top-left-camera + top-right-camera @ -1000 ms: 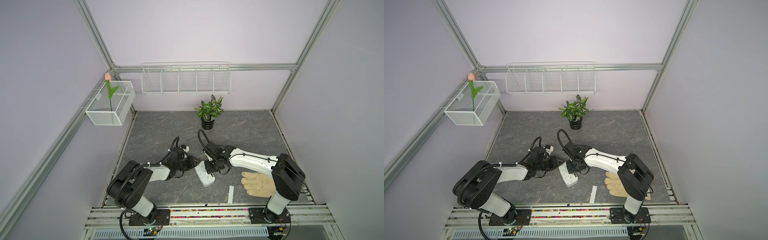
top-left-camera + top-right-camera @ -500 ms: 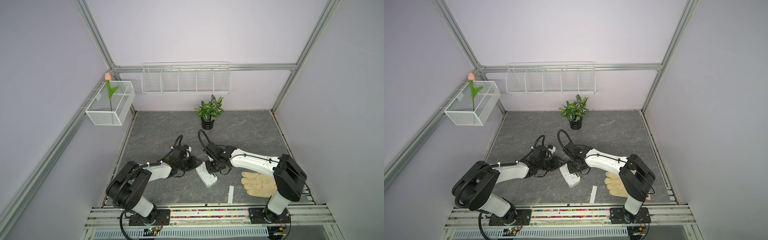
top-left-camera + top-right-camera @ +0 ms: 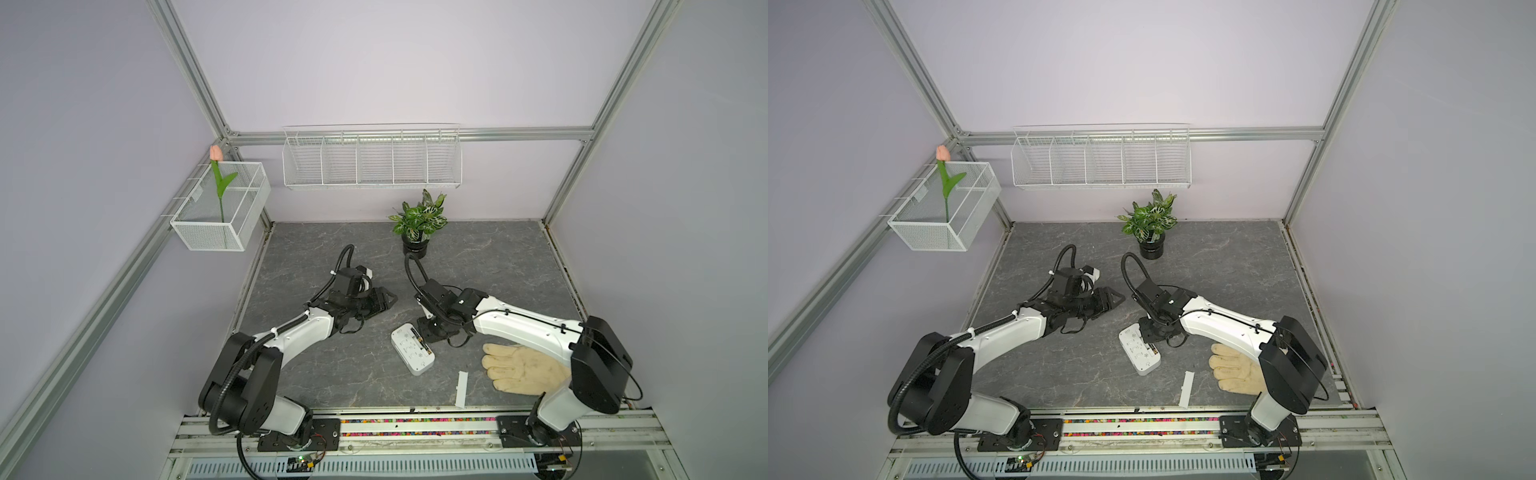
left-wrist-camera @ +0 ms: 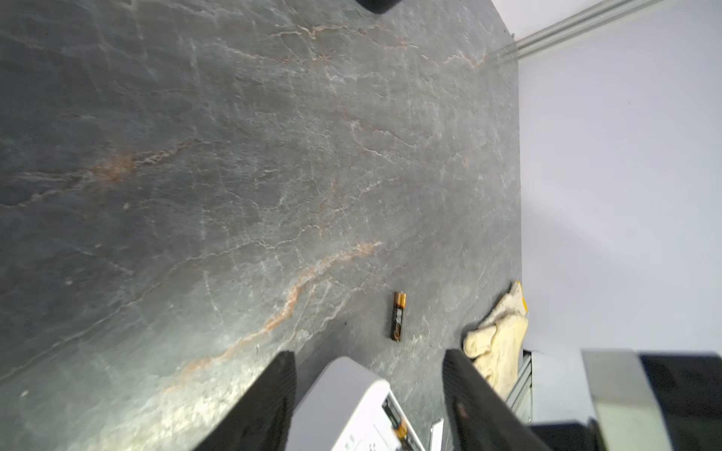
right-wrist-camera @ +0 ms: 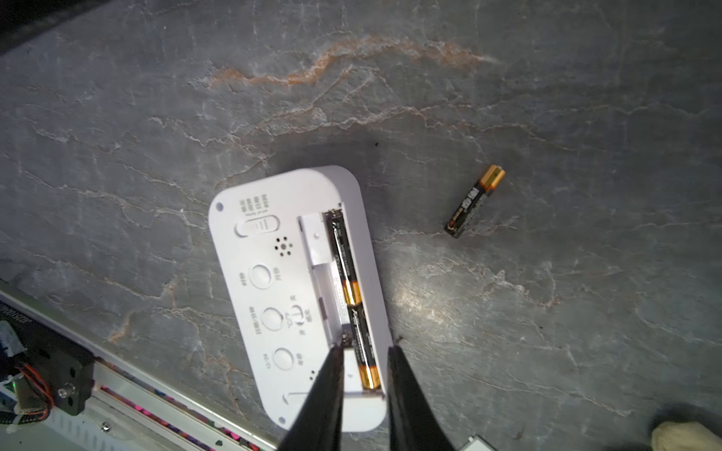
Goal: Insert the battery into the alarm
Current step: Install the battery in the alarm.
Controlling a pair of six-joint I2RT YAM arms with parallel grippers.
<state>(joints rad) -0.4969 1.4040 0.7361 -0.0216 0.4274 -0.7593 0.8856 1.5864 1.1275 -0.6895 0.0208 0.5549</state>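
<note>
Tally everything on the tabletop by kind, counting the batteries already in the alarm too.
Alarm: 1
Batteries: 3 (two seated in the alarm, one loose)
Glove: 1
White strip: 1
Potted plant: 1
Total: 7

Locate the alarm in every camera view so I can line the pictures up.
A top view: alarm front-centre on the table, left of the glove.
A top view: same spot, left of the glove.
Left wrist: partly cut off, seen between the left end effector's fingers.
Right wrist: back up, battery bay open, right end effector over one end.
Shared landmark: the cream glove, in all four.
</note>
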